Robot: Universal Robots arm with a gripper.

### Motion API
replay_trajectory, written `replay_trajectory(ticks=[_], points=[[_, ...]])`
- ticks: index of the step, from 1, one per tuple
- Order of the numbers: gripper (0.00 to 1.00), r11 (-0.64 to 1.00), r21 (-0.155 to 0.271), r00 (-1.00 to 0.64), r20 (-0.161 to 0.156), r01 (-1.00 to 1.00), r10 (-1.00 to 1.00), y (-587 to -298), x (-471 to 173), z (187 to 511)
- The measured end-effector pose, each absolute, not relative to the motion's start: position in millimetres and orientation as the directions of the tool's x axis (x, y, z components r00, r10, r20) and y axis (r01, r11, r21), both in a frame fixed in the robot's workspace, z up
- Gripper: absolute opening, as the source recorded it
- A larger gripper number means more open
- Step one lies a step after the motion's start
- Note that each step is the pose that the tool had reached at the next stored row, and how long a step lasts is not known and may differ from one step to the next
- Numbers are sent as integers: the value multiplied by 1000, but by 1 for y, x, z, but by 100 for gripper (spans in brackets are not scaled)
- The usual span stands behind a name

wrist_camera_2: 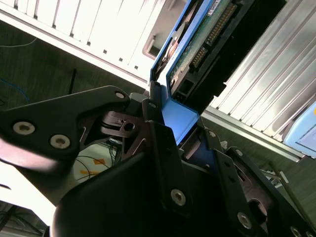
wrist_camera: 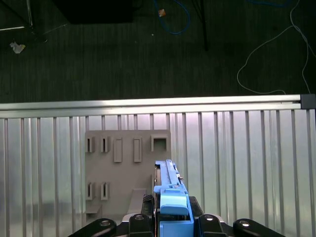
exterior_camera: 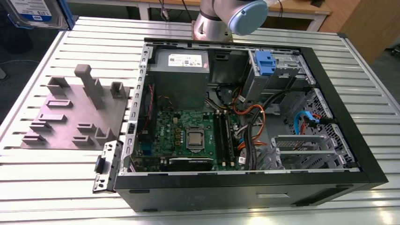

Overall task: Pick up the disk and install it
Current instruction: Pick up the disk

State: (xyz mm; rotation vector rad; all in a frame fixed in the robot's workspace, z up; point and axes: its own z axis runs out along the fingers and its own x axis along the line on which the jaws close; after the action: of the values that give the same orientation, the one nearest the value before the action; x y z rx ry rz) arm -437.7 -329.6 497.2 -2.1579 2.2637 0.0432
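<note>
Item: disk [exterior_camera: 33, 10]. Silver drive in a blue carrier frame, with a white-and-blue label. It sits at the upper corner of the exterior view's left, apparently lifted off the worktop [exterior_camera: 56, 178], though that corner crops it. In the first wrist view the disk [wrist_camera: 168, 180] is seen edge-on. In the second wrist view the disk [wrist_camera_2: 202, 44] shows its green circuit board and connector pins.

Item: claw [wrist_camera: 170, 219]. Closed on the disk's blue frame, one finger [wrist_camera_2: 158, 138] pressed to each side.

Item: fixture plate [wrist_camera: 127, 163]. Grey, with slots and posts, lying flat on the slatted metal worktop under the held disk.

Item: computer case [exterior_camera: 250, 187]. Black, lying open on the worktop, to the exterior view's right of the fixture plate. Inside are a motherboard [exterior_camera: 187, 136], a grey power supply [exterior_camera: 181, 63] and a blue latch [exterior_camera: 265, 63]
</note>
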Motion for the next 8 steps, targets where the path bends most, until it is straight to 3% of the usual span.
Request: replay_trajectory(ticks=[8], points=[[36,48,10,-48,-29,-999,-998,-330,-435,497]])
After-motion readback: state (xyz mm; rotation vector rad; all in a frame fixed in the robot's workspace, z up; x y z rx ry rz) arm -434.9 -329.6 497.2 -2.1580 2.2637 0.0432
